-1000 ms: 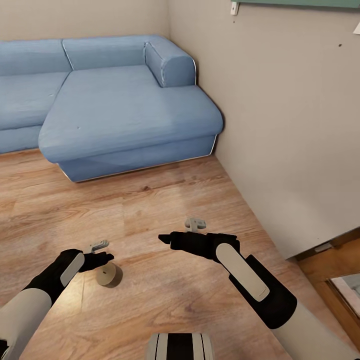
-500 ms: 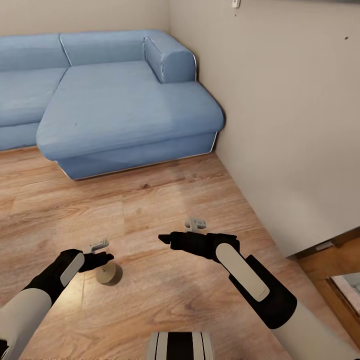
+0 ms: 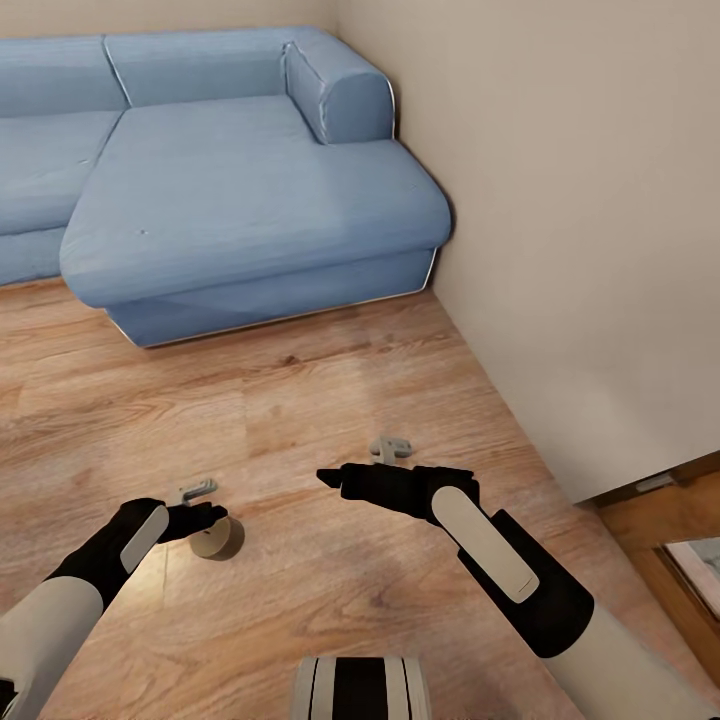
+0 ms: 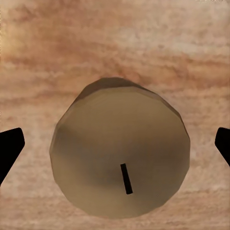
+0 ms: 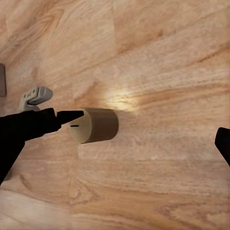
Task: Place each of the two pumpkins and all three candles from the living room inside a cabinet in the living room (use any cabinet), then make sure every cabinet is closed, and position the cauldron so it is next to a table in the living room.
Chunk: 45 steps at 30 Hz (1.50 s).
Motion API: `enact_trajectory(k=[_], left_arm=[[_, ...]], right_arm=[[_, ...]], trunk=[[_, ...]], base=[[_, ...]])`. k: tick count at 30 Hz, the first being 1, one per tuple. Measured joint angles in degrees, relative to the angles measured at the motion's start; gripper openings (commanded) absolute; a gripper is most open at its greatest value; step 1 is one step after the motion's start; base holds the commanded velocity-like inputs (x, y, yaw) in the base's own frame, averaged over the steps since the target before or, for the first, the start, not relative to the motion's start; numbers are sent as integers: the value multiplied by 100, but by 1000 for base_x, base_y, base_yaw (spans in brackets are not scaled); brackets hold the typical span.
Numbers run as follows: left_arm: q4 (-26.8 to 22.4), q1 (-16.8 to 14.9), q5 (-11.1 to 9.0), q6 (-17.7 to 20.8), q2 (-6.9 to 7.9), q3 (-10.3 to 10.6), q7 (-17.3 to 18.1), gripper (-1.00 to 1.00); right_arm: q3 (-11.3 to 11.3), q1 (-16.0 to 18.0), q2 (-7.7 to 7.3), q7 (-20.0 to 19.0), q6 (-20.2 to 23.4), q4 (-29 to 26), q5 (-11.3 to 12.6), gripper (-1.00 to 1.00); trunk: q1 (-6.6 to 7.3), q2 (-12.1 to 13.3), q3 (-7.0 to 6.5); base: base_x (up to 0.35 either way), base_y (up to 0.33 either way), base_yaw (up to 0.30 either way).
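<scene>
A short grey-beige candle (image 3: 214,538) stands upright on the wooden floor. My left gripper (image 3: 208,519) hangs just above it, open. In the left wrist view the candle (image 4: 120,163) and its dark wick lie between the two black fingertips (image 4: 10,146), which stand wide apart and clear of it. My right gripper (image 3: 330,478) hovers open over bare floor to the candle's right, with nothing in it. From the right wrist view the candle (image 5: 97,125) stands beside the left arm's black finger (image 5: 52,120). Pumpkins, cabinet, table and cauldron are out of view.
A blue corner sofa (image 3: 240,190) fills the far left and middle. A beige wall (image 3: 560,230) runs along the right, ending at a wooden threshold (image 3: 650,515) at the lower right. Wooden floor (image 3: 300,400) lies between me and the sofa.
The whole view has shifted, with the sofa and wall sliding upward. The candle now sits closer under my left gripper. Both arms hold the same pose.
</scene>
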State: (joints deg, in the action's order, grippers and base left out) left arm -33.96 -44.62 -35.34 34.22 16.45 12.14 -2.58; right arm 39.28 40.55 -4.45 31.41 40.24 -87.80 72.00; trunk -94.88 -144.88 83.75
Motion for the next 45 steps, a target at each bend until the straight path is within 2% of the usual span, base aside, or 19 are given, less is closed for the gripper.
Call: enact_trajectory(k=[4, 8, 11, 15, 22, 28, 45], left_arm=[[-4, 5, -1, -13, 0, 0, 2, 100], [-5, 7, 0, -43, 0, 0, 3, 100], [-6, 8, 4, -48, 0, 0, 2, 100], [-6, 9, 6, -50, 0, 0, 3, 100], [-6, 9, 6, -51, 0, 0, 4, 100], [-6, 9, 7, -51, 0, 0, 4, 100], [-10, 9, 20, -43, 0, 4, 42, 100]], right_arm=[[-2, 0, 0, -33, -5, -3, 7, 100], [-7, 0, -22, -494, -1, -64, 6, 100], [-8, 0, -44, -653, 3, -75, 1, 100], [-8, 0, -72, -705, 1, -79, -1, 100], [-8, 0, -88, -728, 0, -81, 0, 100], [-8, 0, -88, -730, 0, -81, -1, 100], [-8, 0, -88, -730, -1, -81, 0, 100]], trunk=[[0, 0, 0], [0, 0, 0], [0, 0, 0], [-8, -4, 66], [-8, -4, 67], [-24, -12, 199], [-23, -12, 200]], base=[[0, 0, 0], [0, 0, 0], [0, 0, 0], [0, 0, 0], [0, 0, 0], [0, 0, 0], [0, 0, 0]])
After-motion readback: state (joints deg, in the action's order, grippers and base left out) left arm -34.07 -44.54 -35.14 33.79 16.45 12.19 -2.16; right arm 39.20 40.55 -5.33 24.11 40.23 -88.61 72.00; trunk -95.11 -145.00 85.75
